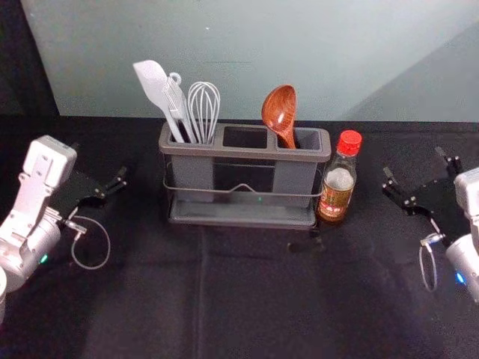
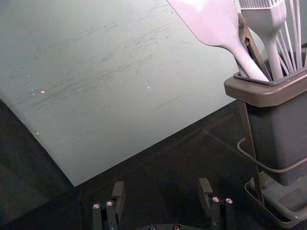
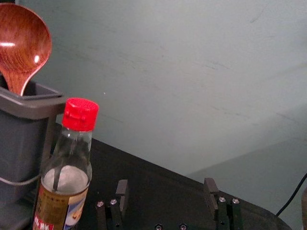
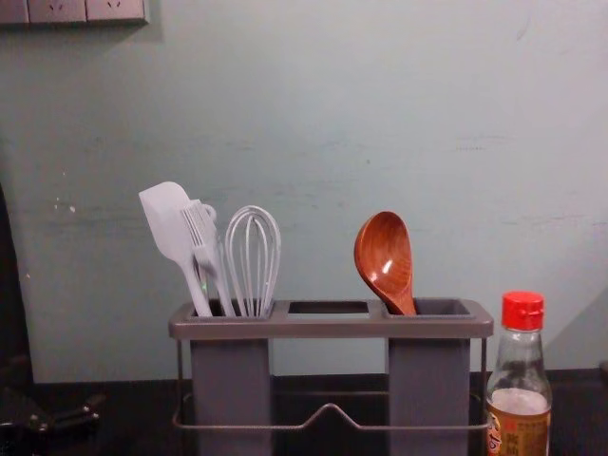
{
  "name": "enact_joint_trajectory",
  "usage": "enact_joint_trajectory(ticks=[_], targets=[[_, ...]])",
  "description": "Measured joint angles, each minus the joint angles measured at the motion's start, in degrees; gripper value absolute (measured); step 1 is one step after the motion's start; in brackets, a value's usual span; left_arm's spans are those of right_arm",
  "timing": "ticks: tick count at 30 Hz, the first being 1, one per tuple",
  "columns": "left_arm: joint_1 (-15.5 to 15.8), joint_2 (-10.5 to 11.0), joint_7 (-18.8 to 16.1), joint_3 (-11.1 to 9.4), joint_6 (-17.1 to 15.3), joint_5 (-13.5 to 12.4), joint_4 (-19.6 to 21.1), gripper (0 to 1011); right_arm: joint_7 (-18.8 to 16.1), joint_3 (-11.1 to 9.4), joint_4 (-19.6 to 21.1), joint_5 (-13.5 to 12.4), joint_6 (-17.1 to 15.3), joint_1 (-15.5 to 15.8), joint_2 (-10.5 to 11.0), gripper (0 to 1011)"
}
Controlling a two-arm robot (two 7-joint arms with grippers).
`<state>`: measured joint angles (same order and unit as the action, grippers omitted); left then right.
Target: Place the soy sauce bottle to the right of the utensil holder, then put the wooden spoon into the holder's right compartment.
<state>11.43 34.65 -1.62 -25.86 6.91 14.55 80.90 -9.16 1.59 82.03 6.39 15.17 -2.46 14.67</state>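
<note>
Spoon [image 3: 24, 40] in holder [image 3: 19, 139]; bottle [image 3: 66, 184] (red-capped) beside it; right gripper [image 1: 413, 162] apart, fingers [image 3: 211, 191] spread.

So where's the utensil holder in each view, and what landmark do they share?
Head view: the utensil holder is at the center.
Left wrist view: its end with the spatula.
Right wrist view: its end with the wooden spoon.
Chest view: lower middle.
Shared landmark: the wall behind it.

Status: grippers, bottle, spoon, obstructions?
Left gripper, right gripper open, empty, flanking holder. Soy sauce bottle right of it; wooden spoon in right compartment. No visible obstruction.
</note>
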Motion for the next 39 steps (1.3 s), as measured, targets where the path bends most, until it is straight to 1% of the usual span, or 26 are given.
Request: enact_joint_trajectory(ticks=[9, 39], targets=[[0.0, 0.0, 0.0, 0.0, 0.0, 0.0, 0.0, 1005, 0.56, 0.46, -0.41, 0.44, -0.12, -1.17, -0.09, 1003], [0.0, 0.0, 0.0, 0.0, 0.0, 0.0, 0.0, 1005, 0.51, 0.38, -0.22, 0.23, -0.04, -1.0, -0.12, 1003]])
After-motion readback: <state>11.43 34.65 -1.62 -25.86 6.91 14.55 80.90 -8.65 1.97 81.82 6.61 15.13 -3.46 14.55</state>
